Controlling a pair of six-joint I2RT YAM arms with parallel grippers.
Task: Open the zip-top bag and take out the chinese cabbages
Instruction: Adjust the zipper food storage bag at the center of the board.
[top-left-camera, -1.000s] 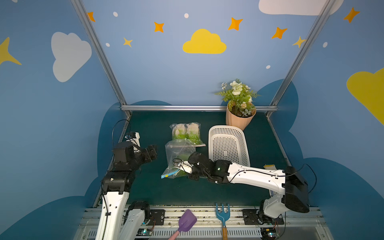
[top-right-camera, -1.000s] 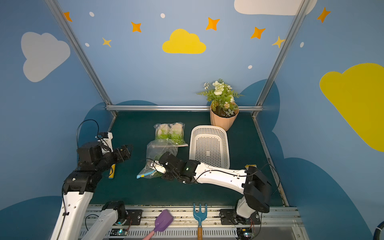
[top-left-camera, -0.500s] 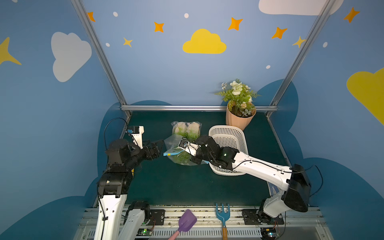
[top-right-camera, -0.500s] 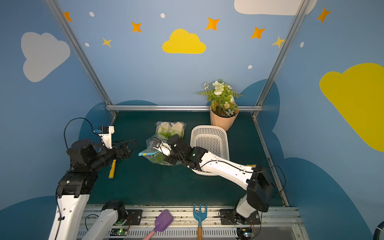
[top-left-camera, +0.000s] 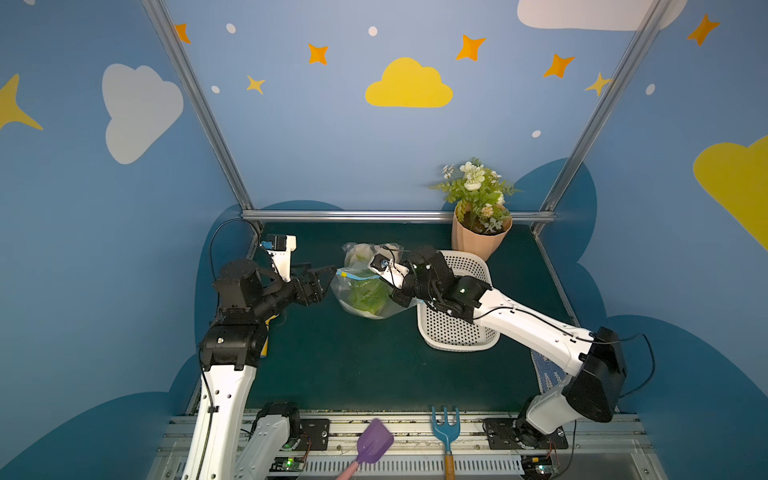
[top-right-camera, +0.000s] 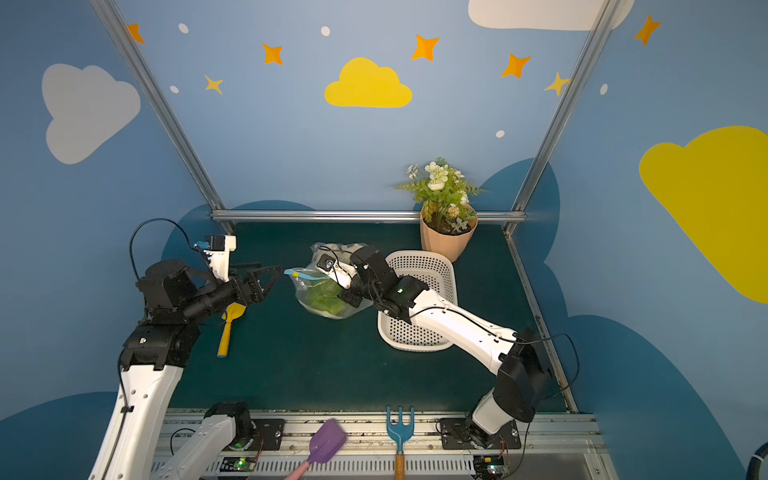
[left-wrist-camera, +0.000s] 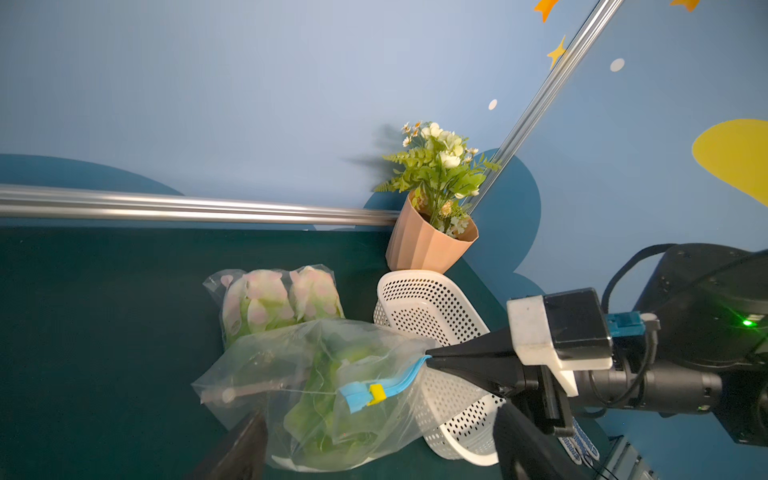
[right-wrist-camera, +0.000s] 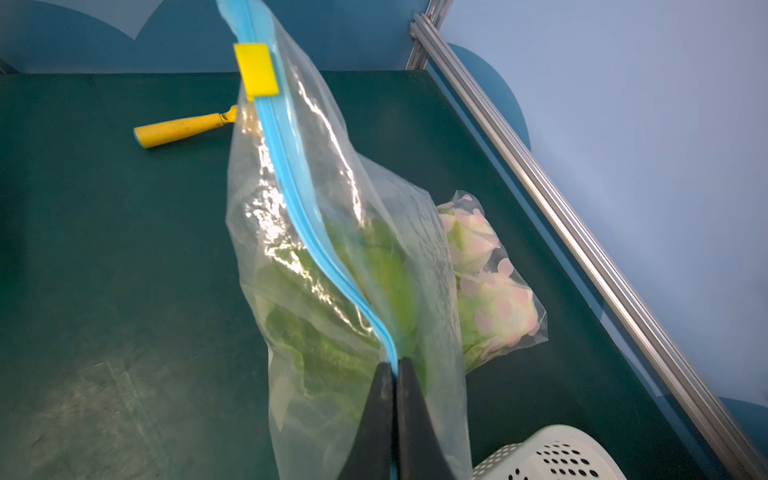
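Since a second ago your right arm has lifted the zip-top bag (top-left-camera: 352, 286) (top-right-camera: 305, 291) off the front of the desk (top-left-camera: 353, 365) and carried it toward the middle, and your left arm has reached in toward it.

Your right fingers (right-wrist-camera: 376, 424) (left-wrist-camera: 465, 361) are pressed tight together on one end of the bag's blue zip strip (right-wrist-camera: 291, 174) (left-wrist-camera: 399, 380). The bag hangs from that pinch. Its yellow slider (right-wrist-camera: 255, 70) (left-wrist-camera: 376, 392) sits at the opposite end of the strip.

Your left fingers (top-left-camera: 318, 274) (top-right-camera: 270, 272) are spread wide and hold nothing. Their tips are just beside the slider end of the bag; whether they touch it cannot be told.

You can see the chinese cabbages (top-left-camera: 368, 297) (top-right-camera: 322, 300) (left-wrist-camera: 311, 415) (right-wrist-camera: 324, 353) inside the bag, bunched in its sagging bottom, green leaves showing through the plastic. Whether the bottom rests on the desk is unclear.

A second clear packet (top-left-camera: 361, 251) (left-wrist-camera: 278, 299) (right-wrist-camera: 490, 299) of pale heads lies on the desk just behind the bag. The white basket (top-left-camera: 457, 332) (left-wrist-camera: 428, 303) stands beside the bag under your right arm, with the potted plant (top-left-camera: 478, 232) behind it. A yellow-handled tool (top-right-camera: 225, 332) (right-wrist-camera: 183, 129) lies below your left arm.
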